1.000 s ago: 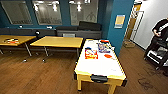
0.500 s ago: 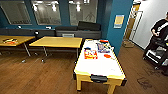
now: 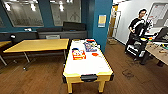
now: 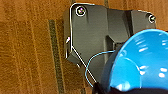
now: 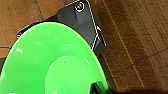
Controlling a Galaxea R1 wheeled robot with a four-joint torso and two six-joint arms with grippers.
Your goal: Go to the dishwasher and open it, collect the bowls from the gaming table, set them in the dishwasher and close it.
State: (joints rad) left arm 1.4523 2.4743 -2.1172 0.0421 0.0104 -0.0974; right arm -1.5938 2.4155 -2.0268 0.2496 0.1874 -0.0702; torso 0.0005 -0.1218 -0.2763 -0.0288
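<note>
- Yellow table [image 3: 37, 45], far left in the head view, just beside the gaming table.
- Gaming table [image 3: 86, 65] in the middle: white top, yellow legs, black end slot facing the robot. On it are a red-white box [image 3: 78, 54] and a flat orange-red piece [image 3: 95, 54]. I can't see any bowls on top.
- Person [image 3: 137, 27] on the right, well apart from the table, standing at a control rig.
- Left gripper [image 4: 105, 88]: the blue bowl [image 4: 140, 62] hangs at the wrist over the wood floor [image 4: 27, 50], rim toward the camera. Judged clamped on the bowl's edge, though the fingers are hard to make out.
- Right gripper [image 5: 96, 88]: the green bowl [image 5: 50, 62] likewise rides over the floor, inside facing the camera. Judged closed on its rim.
- Handling: both bowls look like thin glossy plastic, so light, fairly stiff, not breakable, but slick.
- Where to grip: pinch the rim wall, one finger inside and one outside. The green bowl is wide and shallow and likely tips more easily, so keep it level.
</note>
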